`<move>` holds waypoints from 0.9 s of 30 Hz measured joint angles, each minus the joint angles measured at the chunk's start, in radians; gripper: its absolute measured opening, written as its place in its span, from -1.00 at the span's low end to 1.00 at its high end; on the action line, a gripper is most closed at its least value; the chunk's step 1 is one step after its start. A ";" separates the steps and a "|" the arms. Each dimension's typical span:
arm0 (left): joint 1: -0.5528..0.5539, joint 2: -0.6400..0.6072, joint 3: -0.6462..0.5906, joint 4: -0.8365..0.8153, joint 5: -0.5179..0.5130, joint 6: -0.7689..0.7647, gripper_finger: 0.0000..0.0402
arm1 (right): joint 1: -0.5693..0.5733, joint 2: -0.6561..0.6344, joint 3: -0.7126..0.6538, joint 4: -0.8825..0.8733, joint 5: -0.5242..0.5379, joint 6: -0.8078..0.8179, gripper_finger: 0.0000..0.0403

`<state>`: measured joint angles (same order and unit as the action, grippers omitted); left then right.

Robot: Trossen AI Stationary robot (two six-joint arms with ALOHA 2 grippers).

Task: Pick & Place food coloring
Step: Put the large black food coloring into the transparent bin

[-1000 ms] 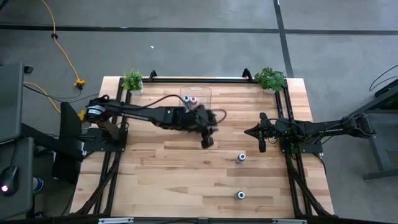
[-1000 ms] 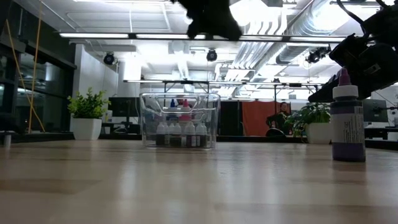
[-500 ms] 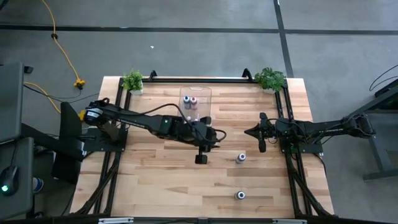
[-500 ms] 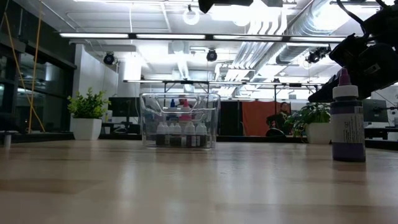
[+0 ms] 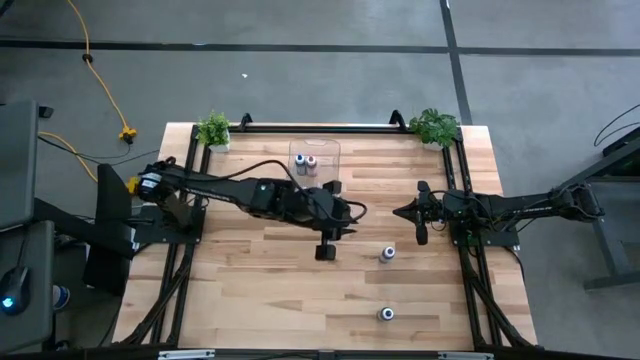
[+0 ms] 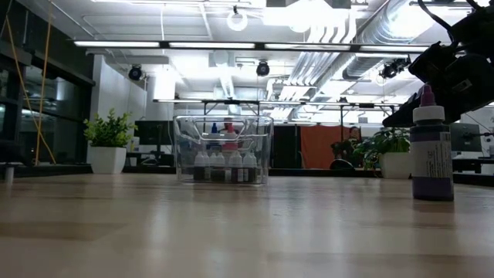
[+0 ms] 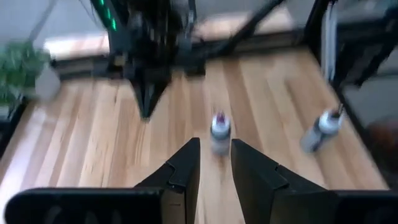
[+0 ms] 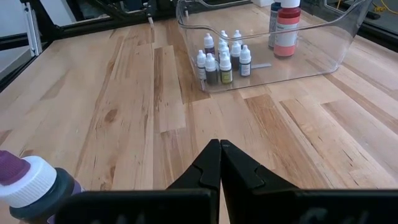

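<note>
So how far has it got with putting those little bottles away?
Mostly done: a cluster of small bottles and a red-bodied one already stand in the clear bin. Nothing is in hand: the left gripper, slightly open and empty, hovers mid-table, lined up with one loose bottle. That one and another bottle are left. The right gripper waits shut.

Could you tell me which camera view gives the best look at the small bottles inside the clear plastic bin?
The right wrist view: it looks down into the clear plastic bin, showing the tiny capped bottles clustered beside a taller red bottle. The low view shows them small, through the wall. The high view shows two caps; the left wrist view none.
</note>
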<state>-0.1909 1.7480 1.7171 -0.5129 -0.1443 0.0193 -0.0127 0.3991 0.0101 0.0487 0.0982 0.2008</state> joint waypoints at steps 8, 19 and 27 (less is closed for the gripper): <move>-0.051 0.128 0.242 -0.239 0.000 0.003 -0.57 | 0.000 0.000 0.000 0.000 0.000 0.000 -1.00; -0.186 0.399 0.641 -0.426 0.027 0.108 0.05 | 0.000 -0.001 0.000 0.000 0.000 0.000 -1.00; -0.165 0.513 0.613 -0.359 -0.045 -0.017 0.52 | 0.000 -0.001 0.000 0.000 0.000 0.000 -1.00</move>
<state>-0.3561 2.2608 2.3299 -0.8722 -0.1894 0.0025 -0.0127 0.3977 0.0102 0.0486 0.0982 0.2008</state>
